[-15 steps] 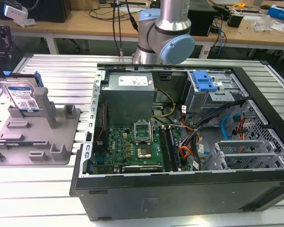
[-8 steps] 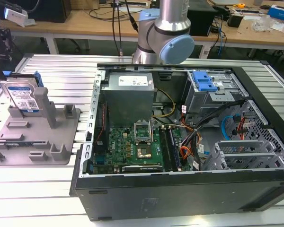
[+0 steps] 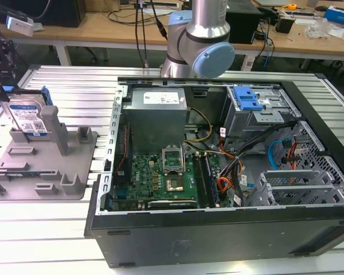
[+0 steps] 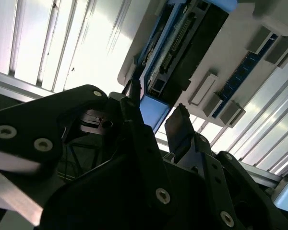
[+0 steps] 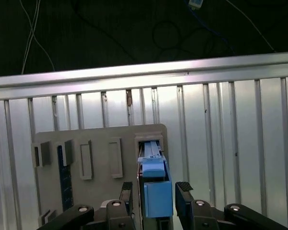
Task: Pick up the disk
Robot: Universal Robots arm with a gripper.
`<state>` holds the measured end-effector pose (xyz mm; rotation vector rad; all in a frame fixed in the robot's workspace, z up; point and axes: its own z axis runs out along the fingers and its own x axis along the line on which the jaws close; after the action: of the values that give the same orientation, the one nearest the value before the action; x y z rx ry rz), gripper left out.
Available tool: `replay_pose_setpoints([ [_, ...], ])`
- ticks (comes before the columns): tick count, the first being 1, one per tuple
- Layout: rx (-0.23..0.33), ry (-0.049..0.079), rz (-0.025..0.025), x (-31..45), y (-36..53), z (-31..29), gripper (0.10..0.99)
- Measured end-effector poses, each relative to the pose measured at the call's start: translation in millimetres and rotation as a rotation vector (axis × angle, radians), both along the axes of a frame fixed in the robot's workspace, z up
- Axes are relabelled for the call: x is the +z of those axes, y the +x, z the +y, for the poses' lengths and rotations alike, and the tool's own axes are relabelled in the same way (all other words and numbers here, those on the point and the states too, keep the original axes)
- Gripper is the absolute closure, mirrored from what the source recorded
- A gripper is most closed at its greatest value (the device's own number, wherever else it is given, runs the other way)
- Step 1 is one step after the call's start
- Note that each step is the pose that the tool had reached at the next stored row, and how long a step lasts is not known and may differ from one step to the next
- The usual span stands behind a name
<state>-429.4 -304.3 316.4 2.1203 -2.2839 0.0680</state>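
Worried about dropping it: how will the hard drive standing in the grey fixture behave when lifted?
The disk looks rigid metal, so probably stiff and dense. Standing on edge in the grey fixture, it might tip if nudged. Its smooth blue rail may slip in the claw.

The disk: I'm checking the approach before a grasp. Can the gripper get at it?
Probably yes: the disk stands upright in the grey fixture, and the gripper has open fingers either side of it, nothing between.
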Motion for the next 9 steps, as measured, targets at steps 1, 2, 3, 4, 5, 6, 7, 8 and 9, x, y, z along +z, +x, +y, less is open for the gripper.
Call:
replay_pose_setpoints([
  [1, 0.000, 0.000, 0.0000, -0.3, 0.0, 0.2, 0.604],
  [2, 0.000, 0.000, -0.0001, -0.6, -0.1, 0.6, 0.604],
  [3, 0.001, 0.000, -0.0001, -1.0, 0.0, 0.8, 0.604],
  [4, 0.001, 0.000, -0.0001, -1.6, 0.0, 0.9, 0.604],
  [5, 0.001, 0.000, -0.0002, -2.1, 0.0, 1.0, 0.604],
  [6, 0.001, 0.000, -0.0002, -2.5, 0.0, 1.2, 0.604],
  [7, 0.001, 0.000, -0.0002, -3.4, 0.0, 1.2, 0.604],
  [8, 0.001, 0.000, -0.0002, -4.6, 0.0, 1.3, 0.604],
  [9, 0.001, 0.000, -0.0002, -5.2, 0.0, 1.3, 0.604],
])
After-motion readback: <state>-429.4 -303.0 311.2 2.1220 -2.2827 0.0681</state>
